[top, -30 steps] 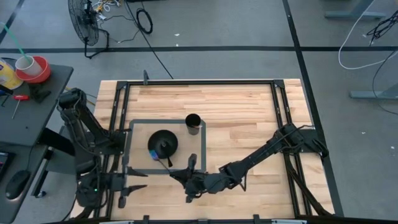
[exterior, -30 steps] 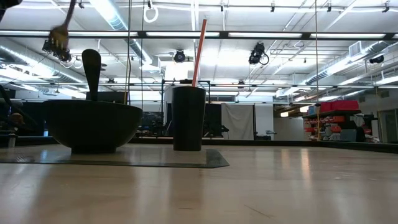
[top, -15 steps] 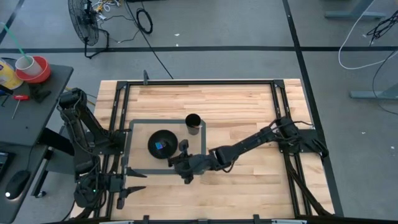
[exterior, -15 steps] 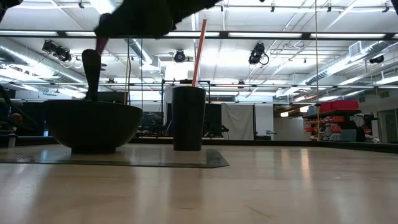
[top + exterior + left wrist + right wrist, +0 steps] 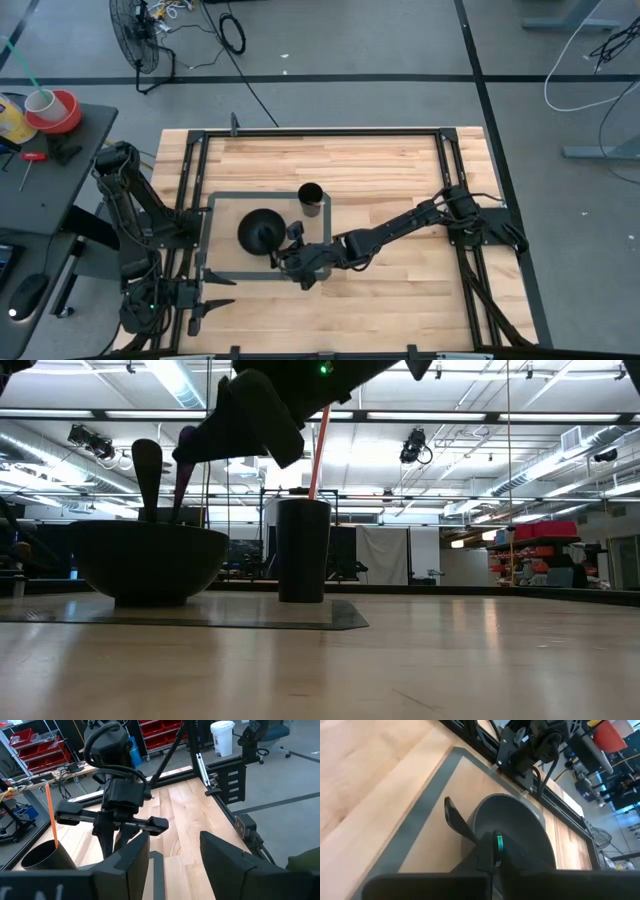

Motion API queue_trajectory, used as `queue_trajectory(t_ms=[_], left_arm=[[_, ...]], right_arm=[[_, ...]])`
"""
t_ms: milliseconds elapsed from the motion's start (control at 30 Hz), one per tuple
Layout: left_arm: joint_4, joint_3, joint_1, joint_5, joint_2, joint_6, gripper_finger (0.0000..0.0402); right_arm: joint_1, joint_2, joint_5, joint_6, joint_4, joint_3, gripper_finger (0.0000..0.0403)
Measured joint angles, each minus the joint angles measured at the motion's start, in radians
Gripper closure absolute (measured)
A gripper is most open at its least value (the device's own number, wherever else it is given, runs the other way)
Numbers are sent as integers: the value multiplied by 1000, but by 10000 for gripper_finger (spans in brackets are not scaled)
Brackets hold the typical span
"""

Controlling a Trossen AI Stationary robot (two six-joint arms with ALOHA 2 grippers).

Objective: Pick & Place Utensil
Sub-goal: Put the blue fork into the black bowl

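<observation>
High view: right gripper (image 5: 297,262) hangs just beside the bowl (image 5: 260,231), pinched shut on what seems a utensil (image 5: 186,472) angled into it, likely for dropping. Left gripper (image 5: 205,301) waits by the table's left edge, part-open and empty.

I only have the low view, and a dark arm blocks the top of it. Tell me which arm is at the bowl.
Observer: The right arm. From above, the right gripper is at the rim of the bowl.
Operator: Give me the other arm's position.
Observer: The left gripper is open by the table's left edge, off the grey mat.
Operator: Report what the right one carries.
Observer: Its wrist view shows a thin utensil pinched over the bowl's inside, next to a dark spoon leaning on the rim.
</observation>
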Motion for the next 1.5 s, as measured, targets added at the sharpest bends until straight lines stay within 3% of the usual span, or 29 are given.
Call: queue_trajectory(t_ms=[467, 1000, 1500], left_arm=[[0, 0, 0, 0, 0, 0, 221], [0, 0, 0, 1, 0, 0, 220], [1, 0, 0, 1, 0, -1, 220]], right_arm=[[-27, 0, -57, 54, 6, 2, 390], [-27, 0, -59, 53, 2, 2, 321], [-14, 0, -60, 100, -37, 2, 294]])
